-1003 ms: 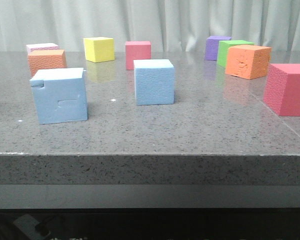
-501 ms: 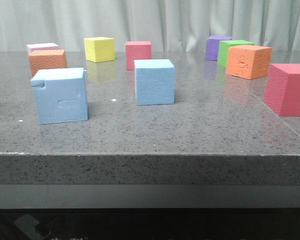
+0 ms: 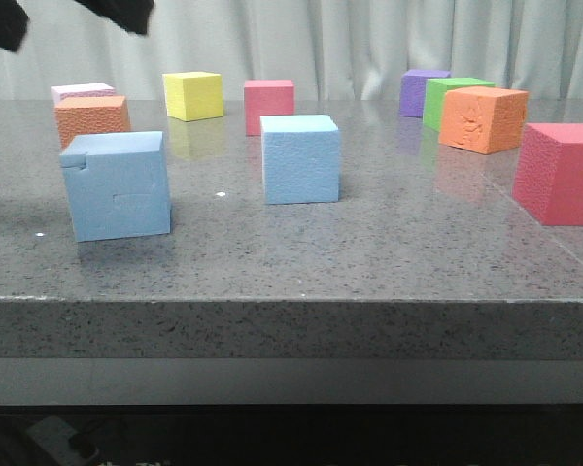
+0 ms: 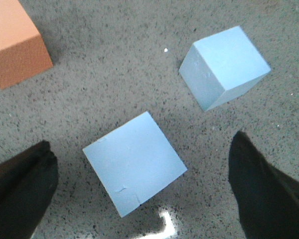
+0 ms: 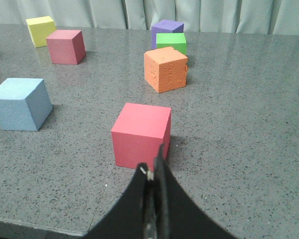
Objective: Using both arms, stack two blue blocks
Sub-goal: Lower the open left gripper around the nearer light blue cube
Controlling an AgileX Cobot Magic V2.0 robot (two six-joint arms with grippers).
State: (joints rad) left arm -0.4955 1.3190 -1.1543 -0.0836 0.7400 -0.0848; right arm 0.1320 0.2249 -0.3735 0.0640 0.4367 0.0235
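Left gripper (image 4: 139, 194): front view shows only my dark arm tips at the top left corner, above the notched blue block (image 3: 116, 184).
Plain blue block (image 3: 300, 157): to its right, apart, matte foam on the speckled table (image 3: 369, 262).
Left wrist: fingers (image 4: 20, 189) spread wide; notched block sits between them, turned diagonal to them.
Right gripper (image 5: 153, 174): clenched, empty, behind the red cube (image 5: 141, 133); left arm is nearer.

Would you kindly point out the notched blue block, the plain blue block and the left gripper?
notched blue block (image 3: 117, 186), front view, front face.
plain blue block (image 3: 300, 160), front view, front face.
left gripper (image 4: 139, 189), left wrist view, midway between fingertips.
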